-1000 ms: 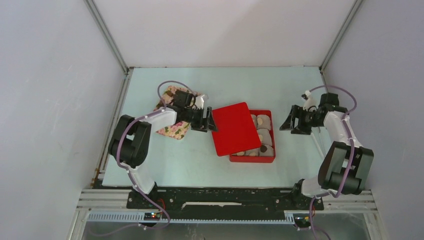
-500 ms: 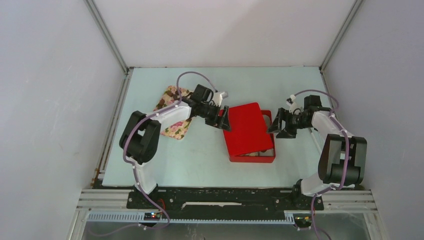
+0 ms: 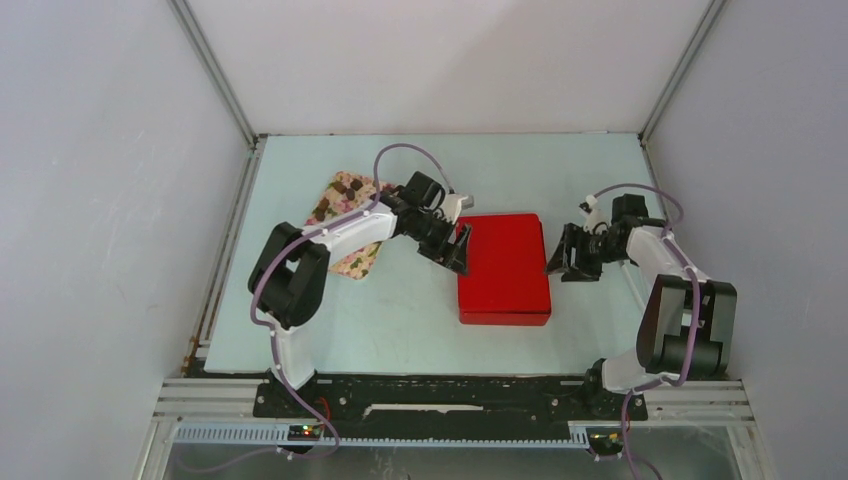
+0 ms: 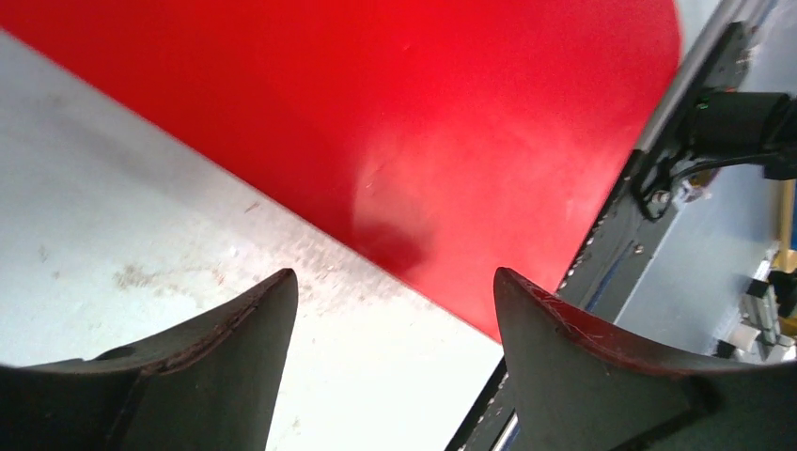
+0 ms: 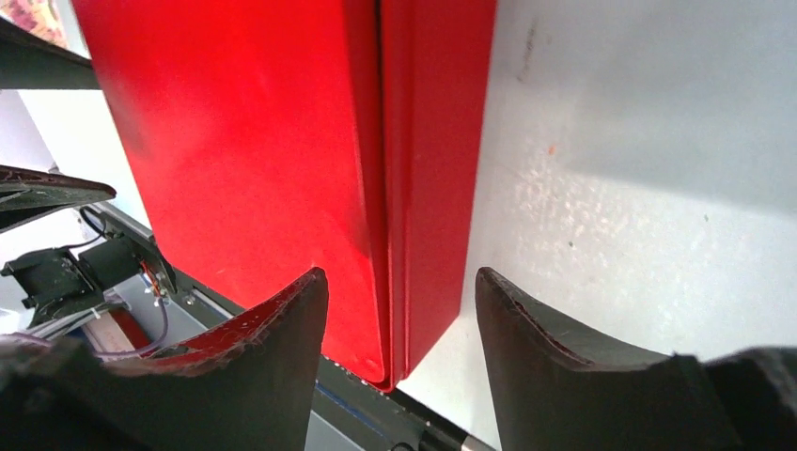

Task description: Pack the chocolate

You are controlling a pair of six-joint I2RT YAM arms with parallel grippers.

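Red box [image 4: 423, 122]: fills the upper frame, its edge slanting down toward lower right.
Table [image 4: 141, 244]: pale, scuffed, lower left.
Left gripper [image 4: 395, 282]: dark fingers [image 4: 216, 376] spread along the bottom, nothing between them.

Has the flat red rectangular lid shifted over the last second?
Yes. The flat red lid slid right, away from the pink floral cloth, and now lies square where the open box's cups showed.

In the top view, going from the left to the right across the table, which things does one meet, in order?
cloth → left hand → red box → right hand
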